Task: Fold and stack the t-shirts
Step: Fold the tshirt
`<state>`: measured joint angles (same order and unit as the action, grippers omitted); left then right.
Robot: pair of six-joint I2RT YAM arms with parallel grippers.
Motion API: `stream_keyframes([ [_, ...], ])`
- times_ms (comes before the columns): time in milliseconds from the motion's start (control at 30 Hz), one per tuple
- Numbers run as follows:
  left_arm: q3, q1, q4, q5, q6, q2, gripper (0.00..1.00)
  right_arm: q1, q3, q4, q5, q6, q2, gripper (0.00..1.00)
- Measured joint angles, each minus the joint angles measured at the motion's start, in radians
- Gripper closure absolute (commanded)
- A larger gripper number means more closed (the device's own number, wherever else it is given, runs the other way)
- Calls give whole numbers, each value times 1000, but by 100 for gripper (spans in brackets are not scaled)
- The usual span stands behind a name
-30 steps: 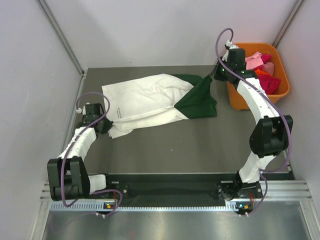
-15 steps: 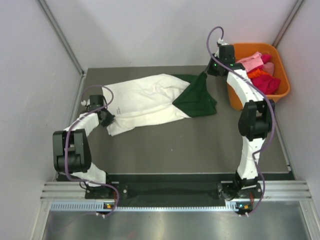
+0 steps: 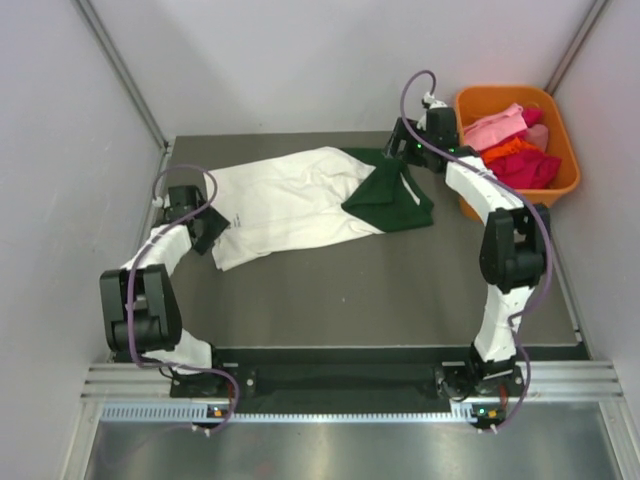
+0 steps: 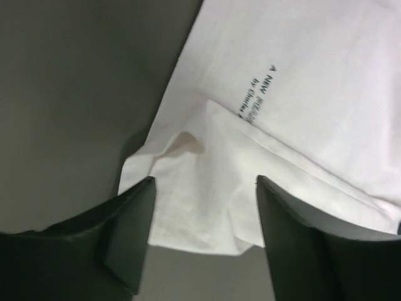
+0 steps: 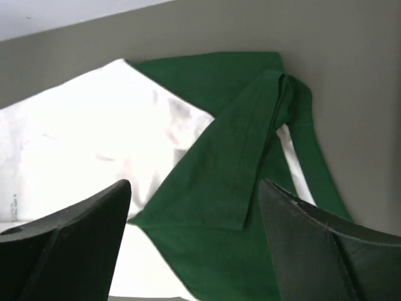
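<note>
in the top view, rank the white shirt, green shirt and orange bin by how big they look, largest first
1. white shirt
2. orange bin
3. green shirt, judged only by the part that shows; some of it may lie under the white one

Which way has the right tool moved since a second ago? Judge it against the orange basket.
Yes: the right tool moved left, away from the orange basket, over the dark green t-shirt.

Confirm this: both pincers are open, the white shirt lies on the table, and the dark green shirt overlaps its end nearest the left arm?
Wrong end: the dark green shirt overlaps the white shirt at the end nearest the right arm, as the top view shows. The left pincer and right pincer are open; the white shirt lies on the table.
</note>
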<state>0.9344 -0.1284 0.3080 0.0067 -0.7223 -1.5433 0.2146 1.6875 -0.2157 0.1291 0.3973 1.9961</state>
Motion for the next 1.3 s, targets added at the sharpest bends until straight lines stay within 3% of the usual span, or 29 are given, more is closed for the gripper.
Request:
stream_keyframes([
  [100,-24,0,18,-6,9,116,13,6,-193,62,0,31,-147,19],
  [233,-73,-1,46,-36,19,293,11,5,-430,166,-19,87,-360,23],
  [267,-83,-1,58,-42,22,332,11,5,-494,206,-27,106,-413,29],
  [500,-151,-2,77,3,25,455,15,14,-856,378,-96,232,-620,34],
  [800,-339,-2,1,138,-5,460,18,19,-1146,547,-240,423,-623,32],
  [1133,-402,-2,-88,183,-35,452,21,19,-1142,736,-313,620,-402,33],
  [1233,-402,-2,-91,176,-41,452,23,19,-1122,763,-336,663,-360,38],
  [1300,-402,-2,-90,156,-48,452,24,19,-1093,756,-359,681,-335,51],
])
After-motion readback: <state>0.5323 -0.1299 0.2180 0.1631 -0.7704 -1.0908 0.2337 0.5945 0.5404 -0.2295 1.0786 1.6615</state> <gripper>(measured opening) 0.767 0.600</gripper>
